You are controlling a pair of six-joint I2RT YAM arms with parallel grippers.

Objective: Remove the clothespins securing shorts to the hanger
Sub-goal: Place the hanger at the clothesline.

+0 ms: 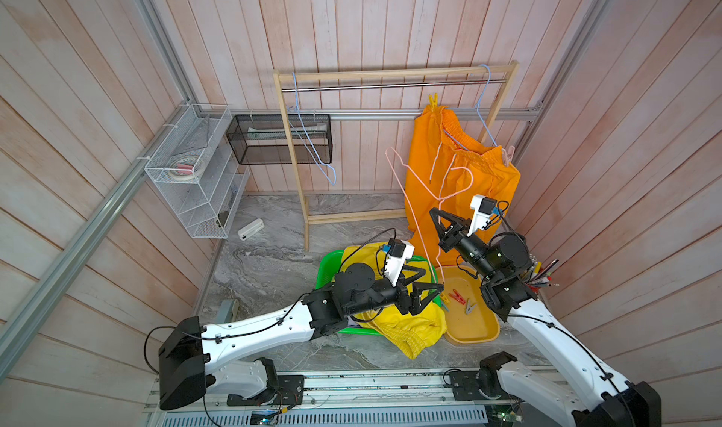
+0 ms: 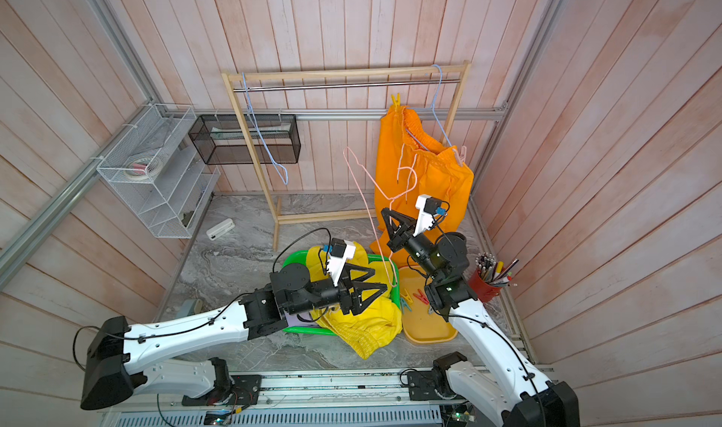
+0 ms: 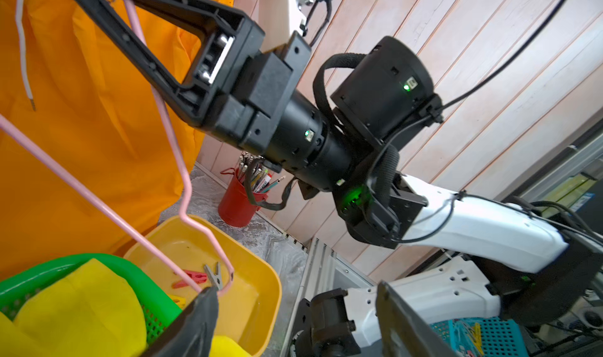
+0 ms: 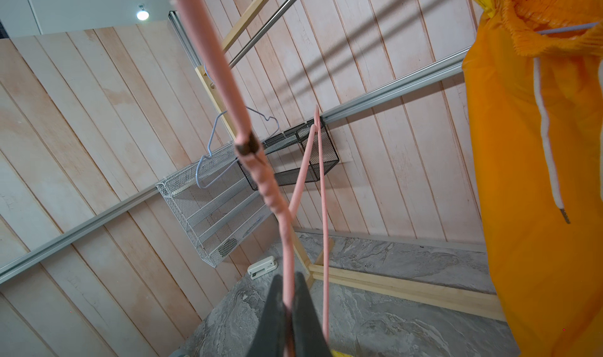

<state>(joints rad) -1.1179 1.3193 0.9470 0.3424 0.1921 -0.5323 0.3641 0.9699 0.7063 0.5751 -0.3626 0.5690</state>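
Pink hanger (image 4: 225, 87) first: your right gripper (image 4: 288, 293) is pressed together on its wire just under the twisted neck, holding it tilted in front of the orange shorts (image 1: 469, 179). The hanger's low corner hangs over the tray (image 1: 480, 327), just beside one finger of your left gripper (image 1: 434, 279). That gripper stands spread with nothing between its jaws. It is over the yellow shorts (image 1: 398, 323), which are heaped in the basket (image 1: 326, 267) and spill over its front rim onto the table (image 1: 265, 265).

Loose clothespins (image 3: 192, 277) lie in the tray near its basket-side wall: red, grey, yellow, teal. Two more pin the orange shorts' waistband to a blue hanger (image 1: 485, 93) at the right end of the rack (image 1: 390, 73). A yellow clothespin (image 1: 433, 100) is at the high end and a pink clothespin (image 1: 507, 155) at the low end.

For room, the tray sits near the table's right edge, just beside the basket, and the cup (image 2: 482, 286) of pens crowds that edge by your right arm. The orange shorts hang close behind the right gripper. Left of the basket the marble lies open to the left edge. A strip of it also shows between the basket and the rack's foot along the back edge.
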